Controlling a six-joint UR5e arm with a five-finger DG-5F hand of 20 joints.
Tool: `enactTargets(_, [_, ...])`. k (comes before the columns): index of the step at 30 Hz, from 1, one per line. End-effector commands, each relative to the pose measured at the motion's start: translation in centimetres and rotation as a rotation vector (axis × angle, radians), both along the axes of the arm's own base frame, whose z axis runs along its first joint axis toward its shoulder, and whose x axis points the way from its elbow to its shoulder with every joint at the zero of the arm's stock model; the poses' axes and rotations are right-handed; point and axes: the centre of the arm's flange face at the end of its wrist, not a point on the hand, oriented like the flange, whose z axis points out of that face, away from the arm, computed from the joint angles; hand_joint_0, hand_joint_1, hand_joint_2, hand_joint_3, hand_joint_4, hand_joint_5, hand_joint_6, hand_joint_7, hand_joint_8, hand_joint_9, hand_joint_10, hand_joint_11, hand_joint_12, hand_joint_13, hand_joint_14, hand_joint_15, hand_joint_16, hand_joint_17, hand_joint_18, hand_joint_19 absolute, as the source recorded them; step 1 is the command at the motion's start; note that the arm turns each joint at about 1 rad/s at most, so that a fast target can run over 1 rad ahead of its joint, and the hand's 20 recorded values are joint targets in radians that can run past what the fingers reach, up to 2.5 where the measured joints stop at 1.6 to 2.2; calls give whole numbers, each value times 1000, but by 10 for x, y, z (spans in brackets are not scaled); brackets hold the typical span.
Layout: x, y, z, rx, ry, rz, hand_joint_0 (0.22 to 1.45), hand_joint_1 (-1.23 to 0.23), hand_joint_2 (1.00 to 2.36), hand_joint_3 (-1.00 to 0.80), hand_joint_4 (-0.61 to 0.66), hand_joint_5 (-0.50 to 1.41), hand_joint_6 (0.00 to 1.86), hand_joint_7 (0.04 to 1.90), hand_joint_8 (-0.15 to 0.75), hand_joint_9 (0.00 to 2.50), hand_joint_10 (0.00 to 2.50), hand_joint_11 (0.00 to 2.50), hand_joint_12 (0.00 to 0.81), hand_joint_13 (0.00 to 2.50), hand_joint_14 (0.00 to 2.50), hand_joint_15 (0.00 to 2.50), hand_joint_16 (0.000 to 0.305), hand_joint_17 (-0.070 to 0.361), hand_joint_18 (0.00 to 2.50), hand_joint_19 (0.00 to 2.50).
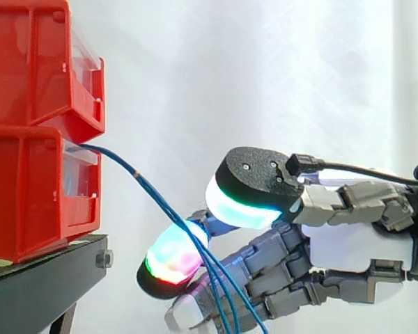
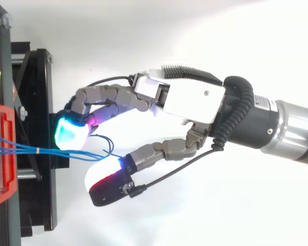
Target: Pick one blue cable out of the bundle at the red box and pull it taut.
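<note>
Two red bins are stacked at left on the black stand [image 1: 49, 278], upper bin [image 1: 35, 62] over lower bin [image 1: 28, 195], with the white curtain [image 1: 265, 69] behind. The blue cables [image 1: 150, 188] leave the front of the lower bin near its top edge as one bundle. They arc down and to the right, clear of the stand, and run off the bottom edge of the side view. The bundle hangs in a curve, not a straight line. From above, several thin strands [image 2: 15, 149] lie close together, bound by a small pale band [image 2: 37, 150] just outside the bin. Past the band they spread slightly. The hand [image 1: 348, 243] comes in from the right, about level with the lower bin, near it but apart from both bin and stand. The bundle runs into the hand. In the side view the strands cross in front of its lower part. From above they reach the gap at the hand's [image 2: 195, 100] far end, where one strand stands off from the rest in a small loop [image 2: 109, 142]. Cannot tell whether the hand is clamped on any strand or merely set around the bundle, because the contact is hidden.
</note>
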Motion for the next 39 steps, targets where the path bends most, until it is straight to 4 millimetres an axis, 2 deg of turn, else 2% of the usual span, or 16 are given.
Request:
enactTargets(1, [3,-5,7,-2,8,-7,559,-720,1000,-500,285,-146,501,1255,333,647,11,413,413,405,0,41,72,162,359,92])
enactTargets(7, [6,-5,13,-10,22,-11,574,-732,1000,-500,273,-142,500,1316,332,648,13,427,411,410,0,38,71,161,365,91])
enactTargets(10, [12,-4,6,-12,24,-8,577,-734,1000,-500,275,-141,500,1338,331,652,11,433,411,412,0,39,71,160,374,94])
enactTargets(11, [16,-3,-4,-11,29,-6,579,-734,1000,-500,273,-139,500,1348,332,652,11,430,411,412,0,39,71,160,374,93])
enactTargets(15, [24,-1,-12,23,19,3,585,-732,1002,-485,274,-143,518,1352,331,654,12,435,410,417,0,43,71,160,379,92])
enactTargets(31, [31,0,8,36,17,7,575,-688,1000,-492,270,-149,564,1299,331,664,12,452,411,420,0,54,71,159,378,108])
enactTargets(39, [34,0,20,36,42,25,582,-688,1002,-475,290,-132,548,1352,334,675,12,463,410,423,0,54,70,157,375,104])
